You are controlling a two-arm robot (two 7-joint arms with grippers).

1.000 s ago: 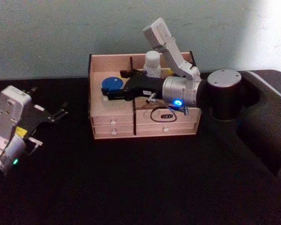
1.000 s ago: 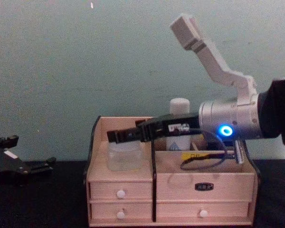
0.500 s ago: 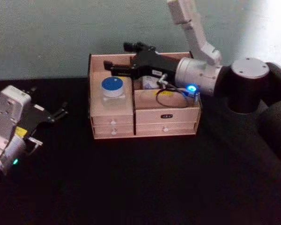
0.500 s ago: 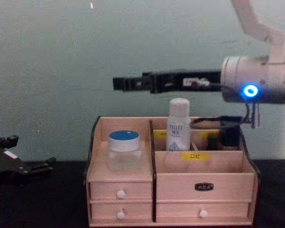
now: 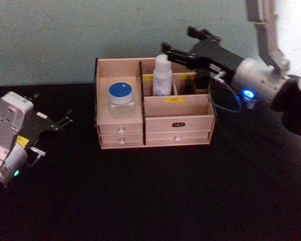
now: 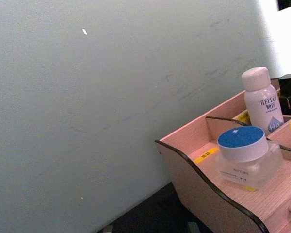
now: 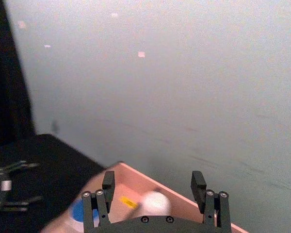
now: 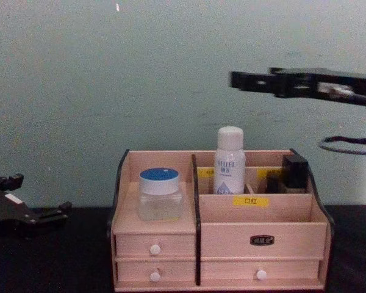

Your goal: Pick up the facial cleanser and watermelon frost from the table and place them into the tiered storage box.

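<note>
Tiered storage box [image 5: 155,123] sits centre frame on the black tabletop [image 5: 150,196], with the blue-lidded jar [image 5: 121,96] in its left compartment and the white bottle [image 5: 162,76] upright in the back middle one. Right end effector [image 5: 178,47] hovers upper right above the box, fingers spread wide, holding nothing. Left end effector [image 5: 65,119] is parked at far left over the tabletop, open and empty.

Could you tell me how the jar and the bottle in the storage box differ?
The jar is short, wide and clear with a blue lid; the bottle is tall, slim and white with a white cap. The jar sits in the left compartment of the storage box, the bottle further back, right of the divider. Both stand upright, untouched by either gripper.
</note>
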